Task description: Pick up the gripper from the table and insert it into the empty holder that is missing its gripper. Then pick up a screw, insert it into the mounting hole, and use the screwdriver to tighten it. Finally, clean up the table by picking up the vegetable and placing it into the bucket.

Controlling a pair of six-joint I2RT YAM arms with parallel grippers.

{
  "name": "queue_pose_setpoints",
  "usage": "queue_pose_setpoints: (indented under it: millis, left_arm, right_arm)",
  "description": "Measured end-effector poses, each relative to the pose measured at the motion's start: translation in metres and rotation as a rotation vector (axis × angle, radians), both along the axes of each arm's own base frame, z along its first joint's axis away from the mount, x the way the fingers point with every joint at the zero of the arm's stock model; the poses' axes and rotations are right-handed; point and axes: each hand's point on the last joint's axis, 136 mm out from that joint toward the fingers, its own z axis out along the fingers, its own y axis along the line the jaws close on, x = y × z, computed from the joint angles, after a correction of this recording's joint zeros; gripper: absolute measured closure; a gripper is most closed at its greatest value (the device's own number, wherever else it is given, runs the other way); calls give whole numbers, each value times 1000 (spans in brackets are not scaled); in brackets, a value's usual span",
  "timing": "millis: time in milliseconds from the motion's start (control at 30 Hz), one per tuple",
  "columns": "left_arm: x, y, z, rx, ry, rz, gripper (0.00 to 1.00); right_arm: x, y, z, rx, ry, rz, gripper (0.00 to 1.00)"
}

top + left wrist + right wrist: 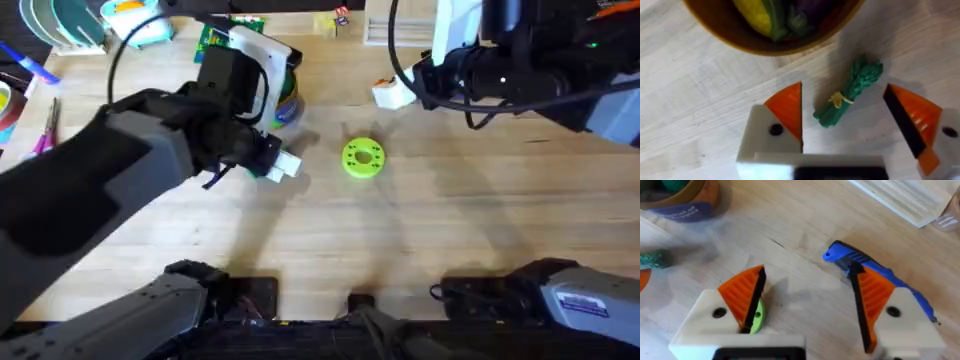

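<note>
the left gripper [842, 125] hangs with its fingers spread wide on each side of the vegetable [848, 91] lying on the table just beside the bucket [730, 35], probably to pinch it, while the right gripper [807, 300] waits spread open above the screwdriver [875, 272].

Even, bright light falls on the pale bench [450, 230]; soft shadows pool beneath the blurred left arm [90, 190], close under the overhead camera.
</note>
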Motion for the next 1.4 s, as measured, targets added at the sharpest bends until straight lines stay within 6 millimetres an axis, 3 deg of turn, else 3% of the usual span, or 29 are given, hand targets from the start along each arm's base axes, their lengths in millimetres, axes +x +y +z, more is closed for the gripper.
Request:
queue_pose_setpoints:
  millis: [233, 433, 500, 533, 700, 800, 867, 1067, 1167, 1233, 1400]
  left_arm:
    - [-6, -1, -30, 18, 114, -13, 35]
    - [-11, 0, -34, 34, 143, -39, 647]
    - [-11, -1, -34, 36, 142, -50, 919]
    - [-11, -1, -34, 38, 142, -53, 968]
    - [-10, -1, -29, 39, 146, -55, 971]
    - [-1, -4, -11, 30, 131, -57, 971]
    - [15, -12, 16, -2, 74, -63, 971]
    - [82, -35, 137, -112, -305, -96, 971]
    - [98, -34, 172, -134, -433, -87, 971]
    - [102, -28, 173, -132, -440, -70, 971]
    - [112, -13, 150, -125, -378, 1, 971]
  right_arm:
    - [-32, -11, 21, -6, 18, 0, 10]
    - [-62, -22, 51, 9, -24, 0, 10]
    - [-66, -23, 60, 18, -51, 0, 10]
    - [-67, -24, 64, 22, -62, 0, 9]
    - [-69, -24, 69, 28, -77, 0, 10]
    - [-69, -24, 69, 28, -77, 0, 10]
    - [-69, -24, 69, 28, -77, 0, 8]
    - [-69, -24, 69, 28, -77, 0, 10]
    - [-69, -24, 69, 28, -77, 0, 10]
    - [-70, -25, 68, 26, -74, 0, 9]
    - [-72, -25, 65, 22, -60, 0, 10]
